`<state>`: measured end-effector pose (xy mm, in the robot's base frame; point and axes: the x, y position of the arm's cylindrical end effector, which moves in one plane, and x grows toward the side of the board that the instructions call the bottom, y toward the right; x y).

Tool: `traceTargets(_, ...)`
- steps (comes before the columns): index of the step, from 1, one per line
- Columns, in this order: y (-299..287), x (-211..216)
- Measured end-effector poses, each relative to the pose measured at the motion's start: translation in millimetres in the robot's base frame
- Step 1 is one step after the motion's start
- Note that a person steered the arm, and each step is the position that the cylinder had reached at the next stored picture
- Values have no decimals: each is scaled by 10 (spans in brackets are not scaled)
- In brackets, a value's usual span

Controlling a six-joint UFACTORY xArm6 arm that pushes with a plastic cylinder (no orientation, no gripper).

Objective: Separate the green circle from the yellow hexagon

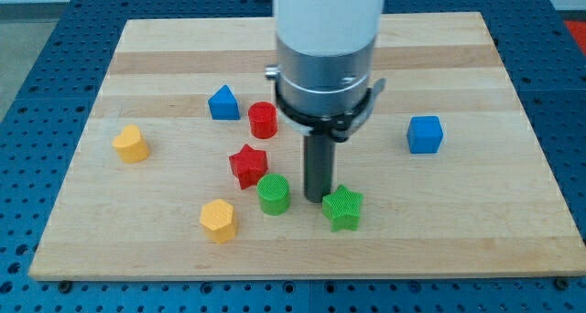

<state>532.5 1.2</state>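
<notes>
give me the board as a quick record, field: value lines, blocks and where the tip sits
surface: wooden board
my tip: down on the board, between green circle and green star
green circle: just to the view's left of the tip
yellow hexagon: lower left of the green circle, small gap between them
green star: right of the tip
red star: above-left of the green circle
red cylinder: upper middle
blue house-shaped block: left of the red cylinder
blue cube: view's right
second yellow block: far left
</notes>
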Motion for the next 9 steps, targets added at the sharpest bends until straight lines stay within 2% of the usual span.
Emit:
traceTargets(2,-911,0)
traceTargets(4,-877,75)
traceTargets(6,-1061,451)
traceTargets(7,-1414,320)
traceTargets(8,-1434,-34)
traceTargets(9,-1434,-85)
